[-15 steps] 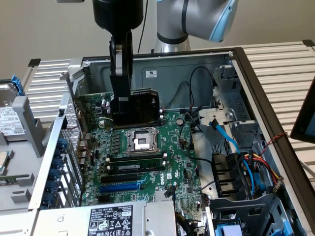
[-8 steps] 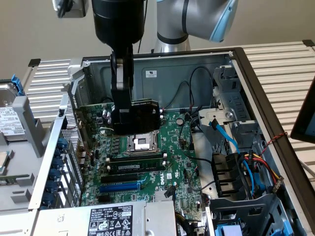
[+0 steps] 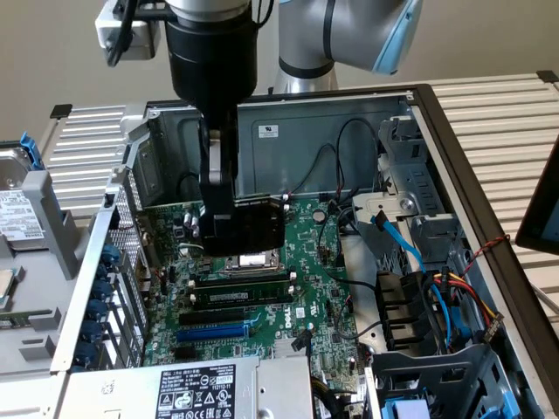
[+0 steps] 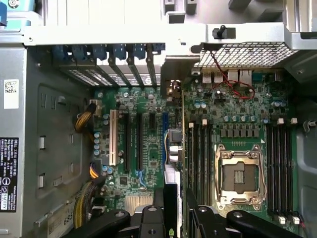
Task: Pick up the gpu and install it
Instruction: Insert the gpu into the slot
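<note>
Where the exterior view looks into the open computer case [image 3: 419,96], the arm [image 3: 214,52] stands upright over the motherboard [image 3: 306,288]. Its jaws are closed on the graphics card [image 3: 258,225], gripping it at the end toward the exterior view's left. The card hangs on edge with its black cooler facing the camera. It sits above the board and hides part of the processor socket [image 3: 253,260]. Memory sticks [image 3: 240,292] and a blue slot [image 3: 214,332] lie nearer the camera. The case rests on a slatted table [image 3: 498,113].

From the wrist view, the graphics card [image 4: 172,148] is seen edge-on between the two black fingers [image 4: 151,215]. It lines up just beside the blue slot [image 4: 165,124] on the motherboard [image 4: 148,173]. The open processor socket [image 4: 240,176] lies well apart. The card touches no slot.
</note>
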{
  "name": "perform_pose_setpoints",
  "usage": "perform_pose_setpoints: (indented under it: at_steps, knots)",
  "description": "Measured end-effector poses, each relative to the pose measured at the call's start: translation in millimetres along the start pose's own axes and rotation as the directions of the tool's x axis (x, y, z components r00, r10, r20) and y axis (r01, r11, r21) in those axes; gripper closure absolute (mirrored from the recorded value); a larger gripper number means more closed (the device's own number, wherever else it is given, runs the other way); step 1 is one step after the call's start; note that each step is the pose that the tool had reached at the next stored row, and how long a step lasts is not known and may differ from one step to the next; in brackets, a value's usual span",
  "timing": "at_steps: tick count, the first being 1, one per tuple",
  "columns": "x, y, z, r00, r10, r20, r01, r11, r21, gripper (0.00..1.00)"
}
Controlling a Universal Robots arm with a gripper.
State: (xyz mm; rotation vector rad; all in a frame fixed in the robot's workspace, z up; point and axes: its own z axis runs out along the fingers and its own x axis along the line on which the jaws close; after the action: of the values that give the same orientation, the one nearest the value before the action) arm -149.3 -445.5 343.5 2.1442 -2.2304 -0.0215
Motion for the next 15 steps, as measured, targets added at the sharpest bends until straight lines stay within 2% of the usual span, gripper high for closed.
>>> perform_pose_setpoints:
  at_steps: [5,15]
  knots:
    - [1.9,-0.4,9.3,1.0,0.0,0.0002,0.0,1.0,-0.0005,0.73]
    - [6.4,-1.2,22.9,1.0,0.0,0.0001,0.0,1.0,-0.0063,0.73]
